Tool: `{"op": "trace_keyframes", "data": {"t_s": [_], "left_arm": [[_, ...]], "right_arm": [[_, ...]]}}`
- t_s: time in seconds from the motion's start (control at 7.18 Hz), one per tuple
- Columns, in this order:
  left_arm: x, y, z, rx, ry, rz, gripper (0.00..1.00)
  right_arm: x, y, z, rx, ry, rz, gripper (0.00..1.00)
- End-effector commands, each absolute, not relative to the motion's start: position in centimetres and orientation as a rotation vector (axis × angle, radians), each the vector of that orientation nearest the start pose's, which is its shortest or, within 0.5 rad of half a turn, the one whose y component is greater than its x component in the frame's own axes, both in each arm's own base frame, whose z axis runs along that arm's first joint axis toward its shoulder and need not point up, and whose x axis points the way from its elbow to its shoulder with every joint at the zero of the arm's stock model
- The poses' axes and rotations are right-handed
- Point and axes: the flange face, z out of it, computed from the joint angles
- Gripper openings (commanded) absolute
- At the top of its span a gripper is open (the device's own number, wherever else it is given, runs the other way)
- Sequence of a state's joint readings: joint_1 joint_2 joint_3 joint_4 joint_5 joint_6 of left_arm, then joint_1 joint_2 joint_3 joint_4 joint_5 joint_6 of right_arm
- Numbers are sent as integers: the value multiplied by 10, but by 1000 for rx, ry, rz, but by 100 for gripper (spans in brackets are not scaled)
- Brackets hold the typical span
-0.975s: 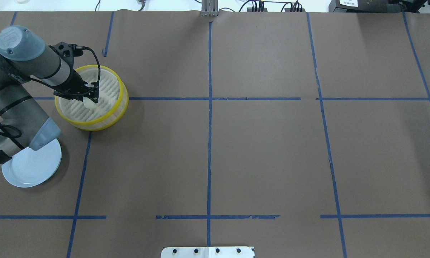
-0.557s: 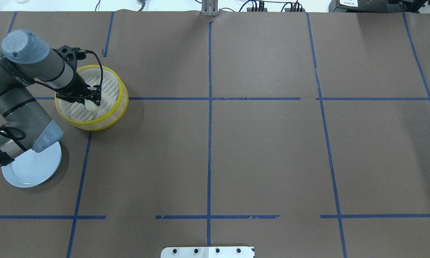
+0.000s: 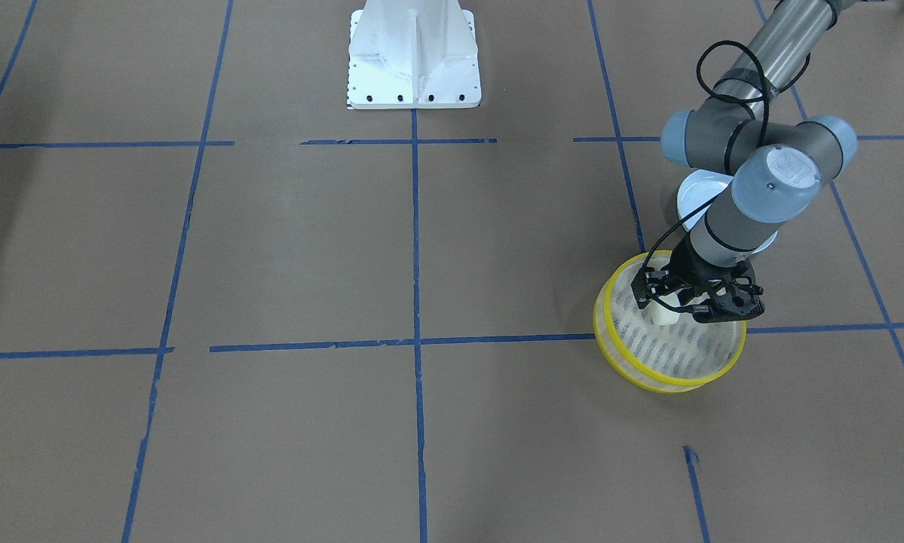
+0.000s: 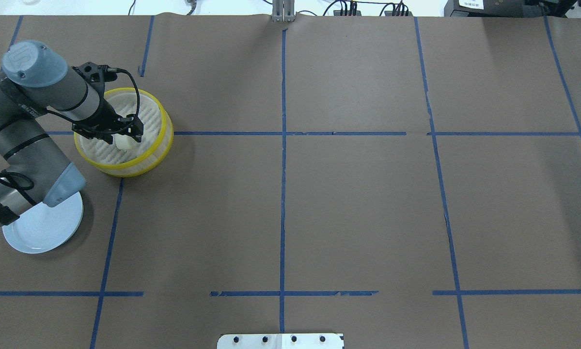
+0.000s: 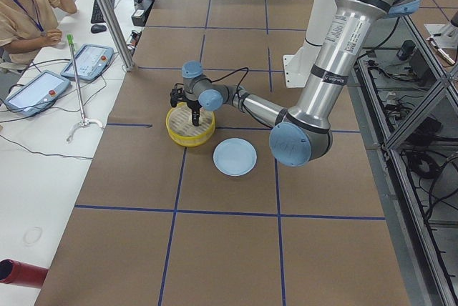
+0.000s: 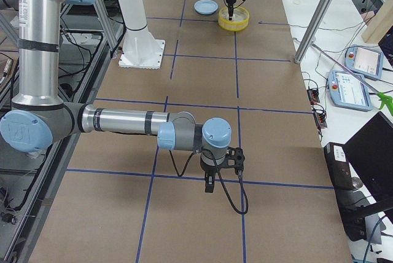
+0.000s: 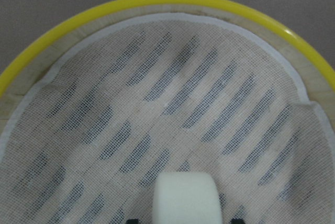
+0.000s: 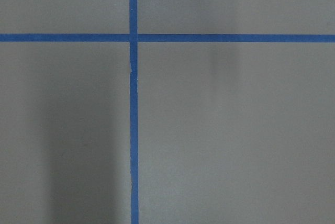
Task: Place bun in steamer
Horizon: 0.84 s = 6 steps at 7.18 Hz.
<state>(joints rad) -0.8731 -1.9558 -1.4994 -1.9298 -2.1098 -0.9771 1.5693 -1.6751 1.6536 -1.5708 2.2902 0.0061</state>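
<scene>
The steamer [image 4: 166,139], a round basket with yellow rims and a slotted pale base, stands at the table's far left. It also shows in the front view [image 3: 670,383] and the left wrist view [image 7: 157,1]. The bun [image 4: 123,142], a small cream-white lump, rests on the steamer's base [image 7: 186,198] [image 3: 664,317]. My left gripper [image 4: 124,136] is low inside the steamer, open, with its fingers standing apart on either side of the bun. My right gripper [image 6: 209,187] hangs over bare table far from the steamer; I cannot tell whether it is open or shut.
A pale blue plate [image 4: 43,228] lies just near of the steamer, partly under my left arm's elbow. The robot's white base [image 3: 414,60] stands at the table's middle edge. Blue tape lines cross the brown table cover. An operator sits at a side desk [image 5: 28,13].
My left gripper has spread its fingers and let go of the bun, which now sits on the steamer's base. The left arm shifted slightly at first, then held still.
</scene>
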Motion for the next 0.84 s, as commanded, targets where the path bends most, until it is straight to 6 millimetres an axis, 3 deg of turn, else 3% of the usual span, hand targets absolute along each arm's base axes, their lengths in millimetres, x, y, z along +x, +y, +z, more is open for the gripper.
{"op": "trace_keyframes", "data": {"t_s": [0.0,0.14,0.28,0.42,0.7], "left_arm": [[340,-571,429,88,844,-108,99],[291,-588,409,159,865,-118,99],[244,-590,408,243,842,-39,99],[204,-587,425,276,812,48,99],[81,-554,493,300,818,133,99]], "right_arm": [[67,-446,671,-23,-719,12,100],[67,-446,671,-23,-719,12,100],[67,-446,671,-23,-719,12,100],[67,-446,671,-23,-719,12,100],[67,-446,671,-23,-719,12,100]]}}
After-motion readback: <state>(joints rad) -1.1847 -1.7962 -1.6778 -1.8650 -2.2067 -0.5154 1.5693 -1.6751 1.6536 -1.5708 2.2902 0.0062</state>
